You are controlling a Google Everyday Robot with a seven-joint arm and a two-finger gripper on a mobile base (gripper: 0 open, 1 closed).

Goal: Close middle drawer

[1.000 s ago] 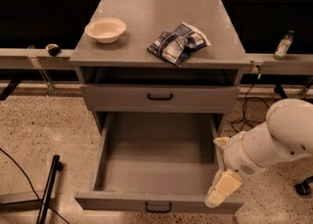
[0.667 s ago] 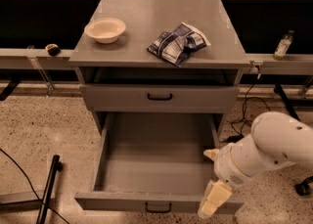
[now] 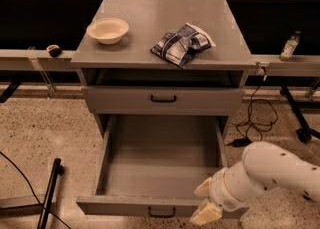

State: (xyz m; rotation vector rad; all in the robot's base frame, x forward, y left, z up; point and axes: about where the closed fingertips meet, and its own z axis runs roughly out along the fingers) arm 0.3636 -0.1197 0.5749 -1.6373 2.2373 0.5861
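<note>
The middle drawer point(image 3: 160, 160) is pulled far out of the grey cabinet point(image 3: 165, 15). Its deep grey tray holds nothing, and its small black handle point(image 3: 161, 212) sits on the front panel at the bottom of the view. The top drawer point(image 3: 163, 99) above it is shut. The lowest drawer is hidden under the open one. My gripper point(image 3: 204, 201), with cream fingers point(image 3: 206, 213), is open at the drawer's front right corner, just over the front panel. The white arm point(image 3: 272, 170) reaches in from the right.
A white bowl point(image 3: 107, 29) and a crumpled chip bag point(image 3: 182, 43) lie on the cabinet top. A bottle point(image 3: 289, 46) stands on the ledge at right. Cables point(image 3: 252, 120) lie on the floor right of the cabinet. A black pole point(image 3: 50, 193) lies at lower left.
The arm has swung left and down. The gripper has moved from beside the drawer's right wall to its front right corner.
</note>
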